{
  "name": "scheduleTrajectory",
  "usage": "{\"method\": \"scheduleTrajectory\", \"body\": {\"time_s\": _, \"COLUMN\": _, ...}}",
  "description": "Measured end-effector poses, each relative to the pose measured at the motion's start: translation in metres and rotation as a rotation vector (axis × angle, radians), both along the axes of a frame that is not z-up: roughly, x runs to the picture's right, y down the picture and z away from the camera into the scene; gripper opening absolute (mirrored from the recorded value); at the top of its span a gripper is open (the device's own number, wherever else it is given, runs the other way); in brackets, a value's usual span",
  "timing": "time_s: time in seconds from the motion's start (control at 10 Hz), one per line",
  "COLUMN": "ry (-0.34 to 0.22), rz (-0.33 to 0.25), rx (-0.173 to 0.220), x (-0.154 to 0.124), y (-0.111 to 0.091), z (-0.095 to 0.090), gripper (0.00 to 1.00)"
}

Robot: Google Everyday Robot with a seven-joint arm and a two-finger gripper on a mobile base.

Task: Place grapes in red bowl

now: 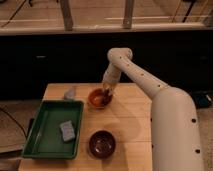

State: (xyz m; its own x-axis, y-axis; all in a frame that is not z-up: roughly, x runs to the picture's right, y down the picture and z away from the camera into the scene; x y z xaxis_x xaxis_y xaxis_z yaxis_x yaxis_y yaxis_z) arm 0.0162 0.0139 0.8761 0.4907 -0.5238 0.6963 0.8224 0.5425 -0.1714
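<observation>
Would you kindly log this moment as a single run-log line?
gripper: down at red bowl rim | grapes: not discernible | sponge: in green tray | dark bowl: apart, near table edge

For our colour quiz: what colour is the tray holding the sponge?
Green tray, camera view; gripper at red bowl.

blocked at the right rim of the red bowl (96, 99) by the gripper (107, 92) and the arm (136, 73) slanting down from behind. hemmed on the left by the green tray (50, 104) and a small grey object (70, 93) near the bowl. lies open over bare table (129, 125) between the two bowls and right of the maroon bowl (102, 144).
</observation>
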Motion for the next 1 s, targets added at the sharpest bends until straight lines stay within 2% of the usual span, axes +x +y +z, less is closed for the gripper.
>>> {"method": "scheduleTrajectory", "body": {"time_s": 1.0, "ry": -0.007, "rz": -0.011, "rx": 0.004, "x": -0.0046, "y": 0.0001, "z": -0.003, "gripper": 0.8}}
